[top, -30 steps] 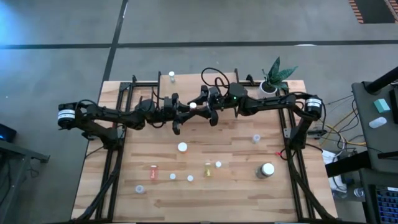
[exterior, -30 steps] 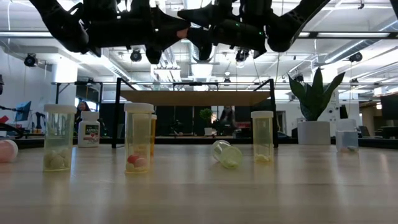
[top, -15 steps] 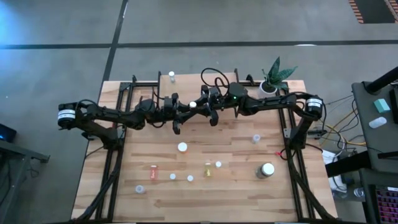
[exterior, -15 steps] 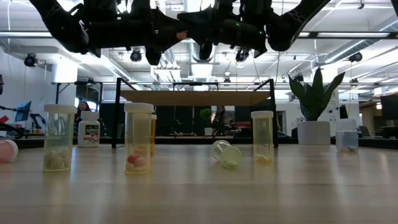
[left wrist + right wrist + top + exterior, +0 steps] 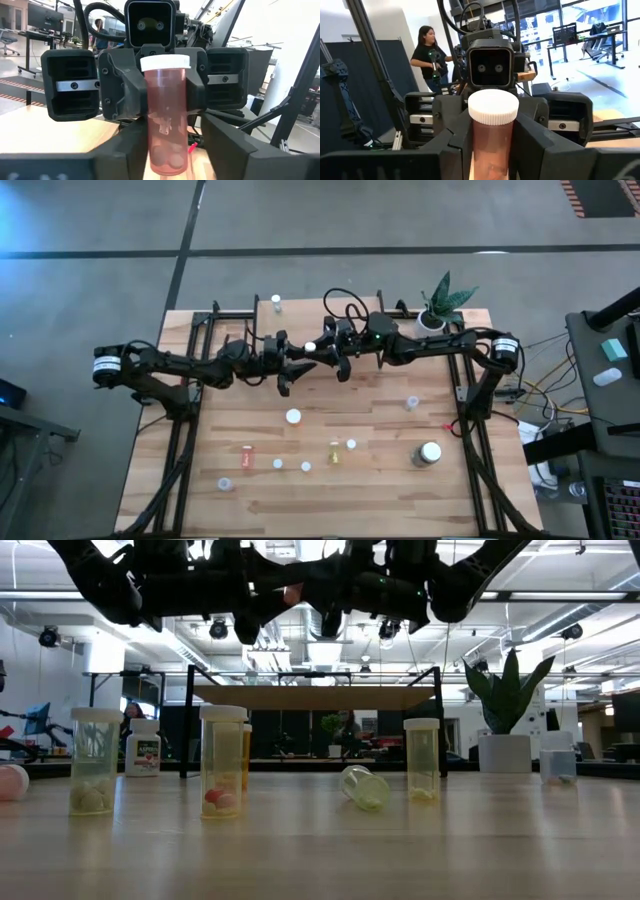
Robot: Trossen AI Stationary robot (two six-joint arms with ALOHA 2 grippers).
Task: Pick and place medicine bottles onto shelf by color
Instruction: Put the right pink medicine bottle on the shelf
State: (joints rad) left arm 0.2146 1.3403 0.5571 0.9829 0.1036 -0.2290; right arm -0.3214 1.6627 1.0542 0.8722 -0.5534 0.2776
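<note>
A robotics lab on an open industrial floor: a plank-topped table (image 5: 380,470) framed in black metal stands on a polished concrete floor (image 5: 300,220), with two dark robot arms reaching over it. Behind the table's far edge, exposed ceiling ducts (image 5: 300,635) and strip lights hang above rows of desks with monitors (image 5: 565,32) and office chairs (image 5: 597,32), where a person (image 5: 427,55) stands at work. Loose cables and an equipment cart (image 5: 605,370) sit beside the table's right edge.
</note>
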